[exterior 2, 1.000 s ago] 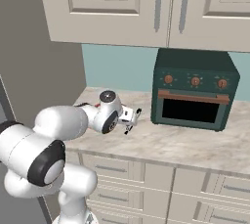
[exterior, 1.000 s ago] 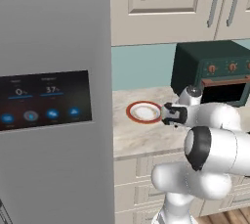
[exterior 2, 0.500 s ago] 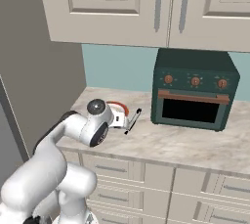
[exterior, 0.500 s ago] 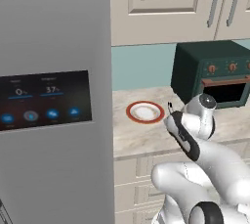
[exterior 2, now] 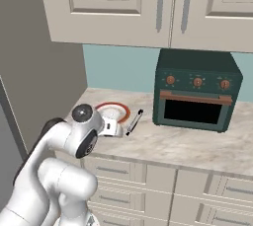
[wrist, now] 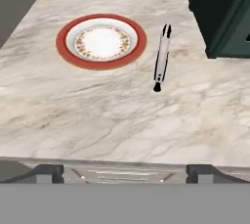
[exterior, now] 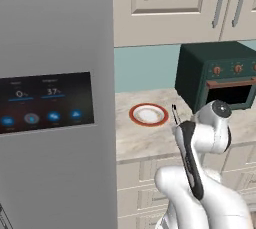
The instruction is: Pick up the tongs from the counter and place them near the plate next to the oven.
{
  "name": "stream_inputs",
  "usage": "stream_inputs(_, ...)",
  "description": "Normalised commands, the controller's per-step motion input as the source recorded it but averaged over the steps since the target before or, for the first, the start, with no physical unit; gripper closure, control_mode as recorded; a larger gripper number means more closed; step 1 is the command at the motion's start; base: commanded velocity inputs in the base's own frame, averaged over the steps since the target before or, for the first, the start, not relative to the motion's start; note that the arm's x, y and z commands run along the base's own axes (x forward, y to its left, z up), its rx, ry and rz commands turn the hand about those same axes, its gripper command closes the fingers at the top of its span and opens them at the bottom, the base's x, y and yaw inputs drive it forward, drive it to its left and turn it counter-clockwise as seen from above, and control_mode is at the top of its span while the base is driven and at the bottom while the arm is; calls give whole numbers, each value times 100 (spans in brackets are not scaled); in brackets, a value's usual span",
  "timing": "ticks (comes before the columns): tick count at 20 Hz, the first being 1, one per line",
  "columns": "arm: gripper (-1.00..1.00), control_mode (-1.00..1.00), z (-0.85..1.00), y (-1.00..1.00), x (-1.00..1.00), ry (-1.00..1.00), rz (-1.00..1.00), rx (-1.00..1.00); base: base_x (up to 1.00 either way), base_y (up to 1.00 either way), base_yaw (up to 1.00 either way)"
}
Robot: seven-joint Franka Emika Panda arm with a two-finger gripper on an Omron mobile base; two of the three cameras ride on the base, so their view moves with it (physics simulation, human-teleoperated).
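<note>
- Resting flat on the marbled table [wrist: 97, 120], the tongs [wrist: 162, 57] lie between the plate [wrist: 101, 42] and the oven [wrist: 222, 15]: just beside the plate's red-orange rim, apart from it, and near the oven's front corner.
- My fingers [wrist: 124, 171] stand fully open with nothing between them, low at the near table edge and well short of the tongs.
- Handling, my judgement: thin, stiff metal, light, likely slick. They sit low on the stone, so little height to pinch; a loose grip could let them swivel or slide.
- Best hold, I judge: across the narrow shaft near its middle, jaws square to its length, so it balances and neither end droops.
- Plate looks breakable; I would keep clear of its rim.
- Count: one pair of tongs, one plate, one oven with three orange knobs [exterior 2: 197, 82].
</note>
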Motion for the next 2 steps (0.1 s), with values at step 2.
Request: stream_inputs(2,-100,-100,0,15,-65,0,-11,0,0,0,0)
